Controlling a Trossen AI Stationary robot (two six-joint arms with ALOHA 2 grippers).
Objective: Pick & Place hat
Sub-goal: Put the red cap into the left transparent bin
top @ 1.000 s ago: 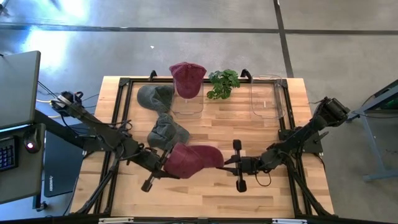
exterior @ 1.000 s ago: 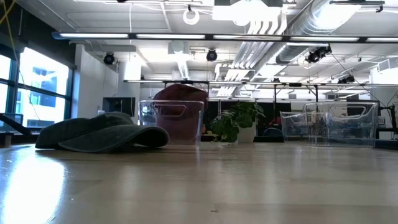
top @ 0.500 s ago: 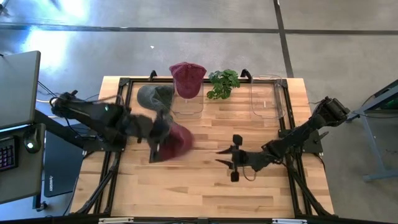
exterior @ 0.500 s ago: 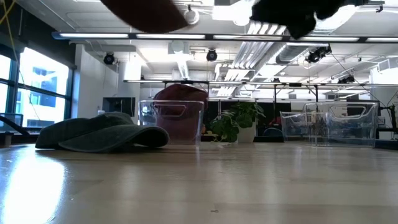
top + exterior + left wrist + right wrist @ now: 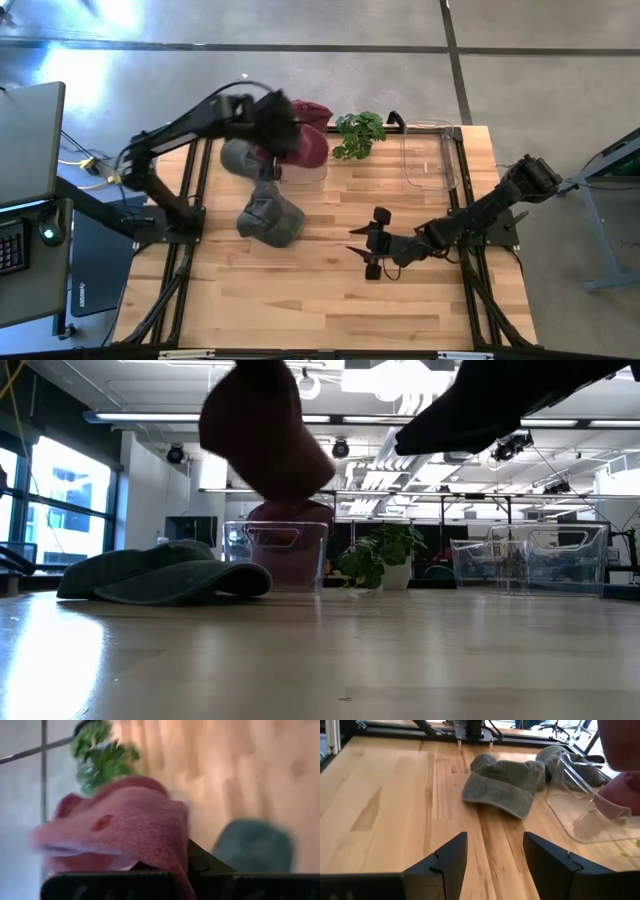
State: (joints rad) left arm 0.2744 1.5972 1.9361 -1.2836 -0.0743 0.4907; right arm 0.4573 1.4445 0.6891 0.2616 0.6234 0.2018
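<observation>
From above, the left gripper (image 5: 268,125) pinches a red hat (image 5: 305,150) over the left bin (image 5: 300,170), which already holds another red hat (image 5: 312,112). The left wrist view shows the fabric draped over its closed fingers, with the plant (image 5: 100,755) beyond. The low view shows the held hat (image 5: 265,435) hanging above the bin (image 5: 275,555). The right gripper (image 5: 368,250), spread and empty, hovers right of a green hat (image 5: 270,215); its wrist view shows a second green hat (image 5: 555,757) against the bin.

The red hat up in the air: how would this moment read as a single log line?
left gripper: shut on red hat, over clear bin | right gripper: open, empty, mid-table | green caps: on table
</observation>
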